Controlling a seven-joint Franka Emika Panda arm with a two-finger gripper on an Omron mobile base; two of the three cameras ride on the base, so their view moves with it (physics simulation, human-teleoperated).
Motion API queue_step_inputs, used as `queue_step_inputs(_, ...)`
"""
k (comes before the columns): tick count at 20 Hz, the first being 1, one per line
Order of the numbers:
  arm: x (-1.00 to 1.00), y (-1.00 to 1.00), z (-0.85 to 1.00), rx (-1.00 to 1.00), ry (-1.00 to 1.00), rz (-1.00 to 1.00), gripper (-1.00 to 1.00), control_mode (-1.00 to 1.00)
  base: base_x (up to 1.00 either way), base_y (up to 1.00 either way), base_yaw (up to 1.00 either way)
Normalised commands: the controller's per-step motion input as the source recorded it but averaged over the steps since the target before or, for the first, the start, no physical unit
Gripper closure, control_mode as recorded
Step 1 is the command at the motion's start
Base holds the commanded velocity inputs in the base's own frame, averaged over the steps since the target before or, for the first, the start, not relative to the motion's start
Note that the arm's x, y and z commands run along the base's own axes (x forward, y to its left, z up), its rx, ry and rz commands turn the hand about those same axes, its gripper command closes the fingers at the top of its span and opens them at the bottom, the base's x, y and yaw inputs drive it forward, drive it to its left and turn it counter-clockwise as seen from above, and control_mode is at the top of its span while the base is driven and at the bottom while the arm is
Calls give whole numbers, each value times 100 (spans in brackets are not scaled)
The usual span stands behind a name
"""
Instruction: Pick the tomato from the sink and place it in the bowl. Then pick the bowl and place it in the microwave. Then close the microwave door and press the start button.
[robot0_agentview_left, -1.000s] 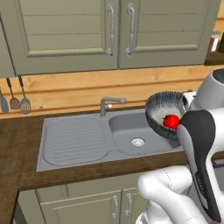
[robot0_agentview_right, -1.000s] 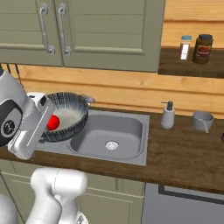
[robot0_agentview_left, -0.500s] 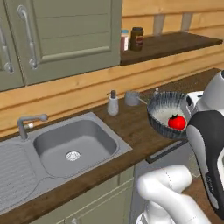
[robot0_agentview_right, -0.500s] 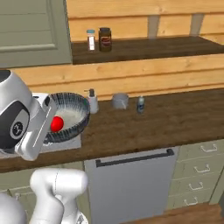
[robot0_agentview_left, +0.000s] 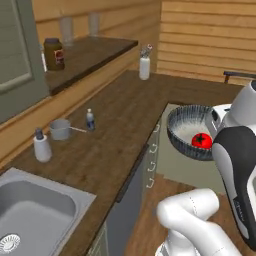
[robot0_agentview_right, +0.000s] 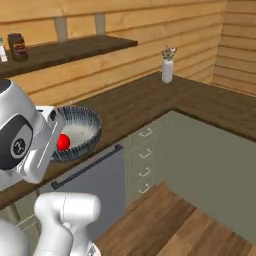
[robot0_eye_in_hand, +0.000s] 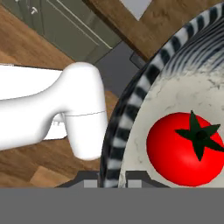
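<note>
One tomato (robot0_eye_in_hand: 183, 151) in one bowl (robot0_agentview_left: 181, 131)

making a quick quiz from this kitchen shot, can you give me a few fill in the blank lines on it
1. The small glossy red tomato lies inside the ribbed dark grey ____.
2. The gripper is shut on the bowl's ____.
3. The tomato's stem spot is shaped like a ____.
4. The white vase stands on the wooden ____.

Missing words: bowl; rim; star; counter

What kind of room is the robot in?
It looks like a kitchen: there's a sink set in a long wooden counter, drawers underneath, and a tomato in a bowl.
</note>
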Motion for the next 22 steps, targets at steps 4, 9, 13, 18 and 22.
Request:
queue_step_inputs(4,0,0,0,0,0,0,100,100,0,-33,-90)
queue_step_inputs(9,0,0,0,0,0,0,100,100,0,-35,-90)
queue_step_inputs(13,0,0,0,0,0,0,100,100,0,-37,-89)
queue_step_inputs(18,0,0,0,0,0,0,100,100,0,-42,-85)
queue_step_inputs(22,0,0,0,0,0,0,100,100,0,-53,-78)
